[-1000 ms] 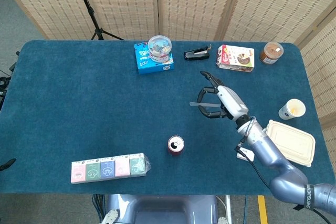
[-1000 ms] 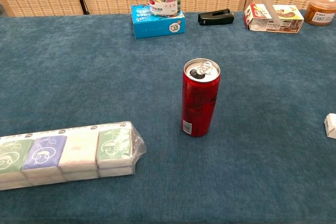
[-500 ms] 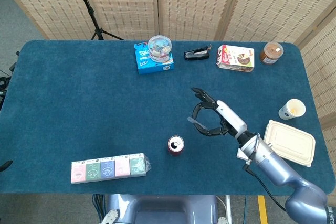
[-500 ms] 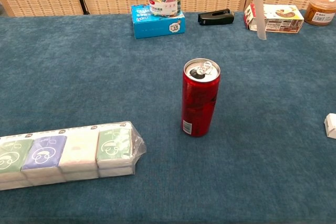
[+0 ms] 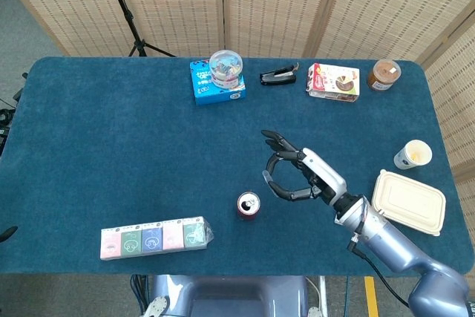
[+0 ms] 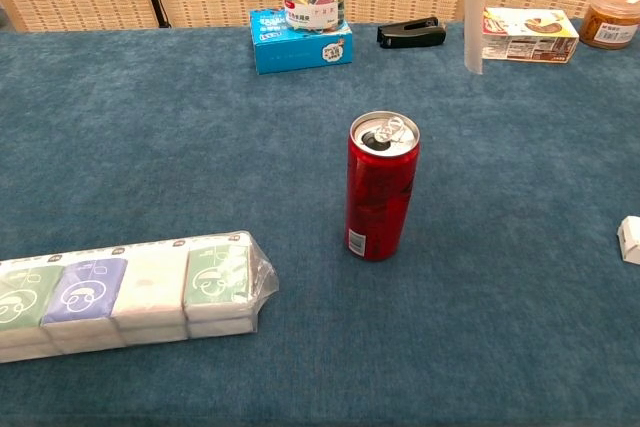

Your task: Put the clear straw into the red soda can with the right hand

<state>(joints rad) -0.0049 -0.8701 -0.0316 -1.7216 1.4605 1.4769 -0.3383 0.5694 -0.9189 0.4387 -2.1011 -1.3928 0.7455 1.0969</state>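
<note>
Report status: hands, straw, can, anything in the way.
Right hand holds clear straw upright, right of red soda can. Straw not yet in can. Left hand barely in view at the left edge. Nothing between straw and can.

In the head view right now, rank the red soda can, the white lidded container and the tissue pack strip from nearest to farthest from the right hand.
From the right hand:
1. Red soda can, just left of it.
2. White lidded container, to its right.
3. Tissue pack strip, far left, front edge.
</note>
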